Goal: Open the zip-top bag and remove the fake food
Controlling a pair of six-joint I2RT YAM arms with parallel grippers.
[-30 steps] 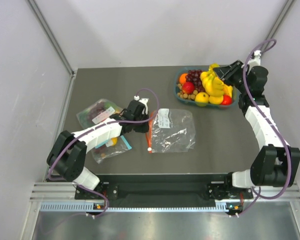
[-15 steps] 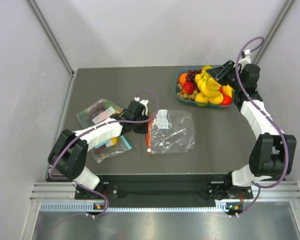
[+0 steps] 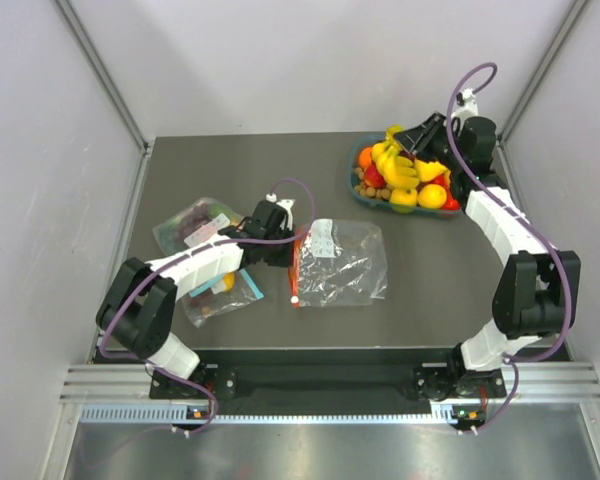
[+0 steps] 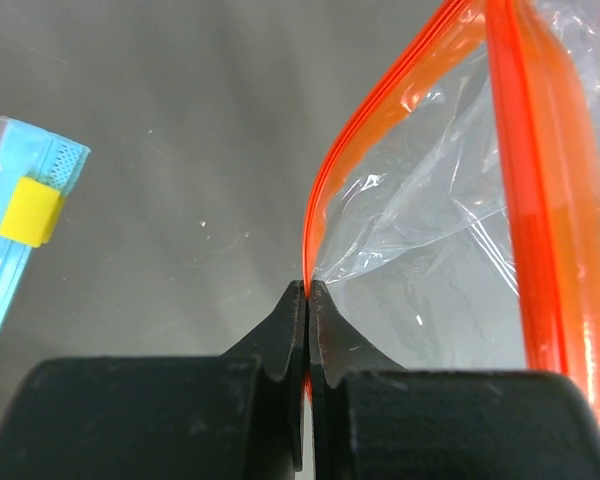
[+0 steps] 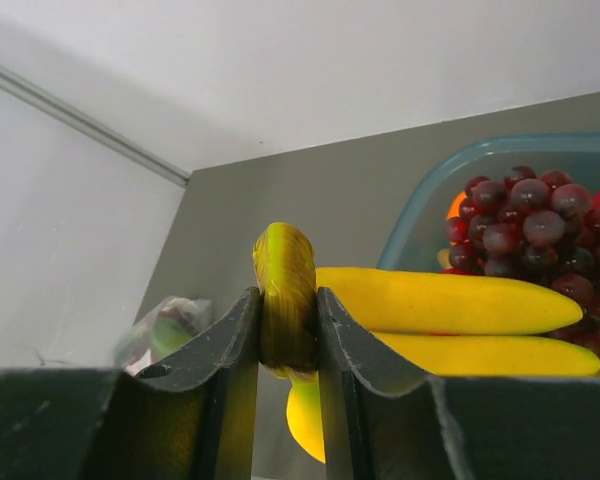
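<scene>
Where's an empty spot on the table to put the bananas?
Two bare patches: the far left of the table, left of the fruit tray; and the near right, between the orange-strip bag and the right arm. Crowded: the tray is piled full, and blue-strip bags and the left arm fill the near left.

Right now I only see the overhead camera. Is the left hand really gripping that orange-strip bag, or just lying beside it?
Observer: Gripping. Its wrist view shows the left hand shut on one orange lip of the zip-top bag.
Visitor: Is the bag's mouth open?
Observer: Yes. The pinched lip bows away from the other orange strip, leaving a gap between them.
Visitor: And the right hand?
Observer: Its wrist view shows the right hand clamped on one end of the banana bunch.
</scene>
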